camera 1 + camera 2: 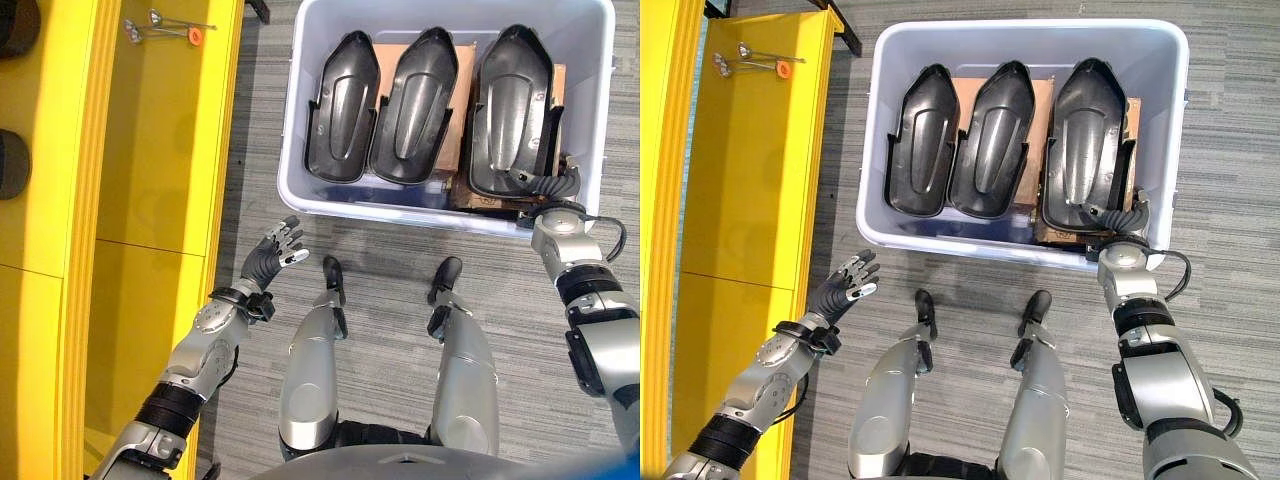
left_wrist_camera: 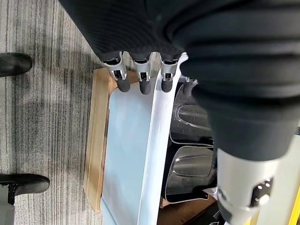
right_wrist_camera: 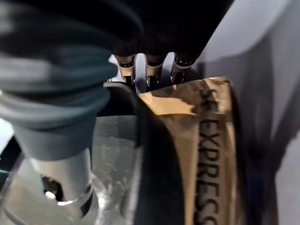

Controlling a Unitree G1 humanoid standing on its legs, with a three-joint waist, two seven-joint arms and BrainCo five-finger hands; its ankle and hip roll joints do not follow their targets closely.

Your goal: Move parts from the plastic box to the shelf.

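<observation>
Parts (image 1: pixel 411 105) in box (image 1: pixel 300 190), shelf (image 1: pixel 160 200) left.

bright even light, blurred wrist close-ups

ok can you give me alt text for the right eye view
A pale plastic box above grey carpet holds three black moulded parts side by side on cardboard. The right hand reaches into the box's near right corner by the rightmost part; the left hand hangs open beside a yellow shelf.
</observation>
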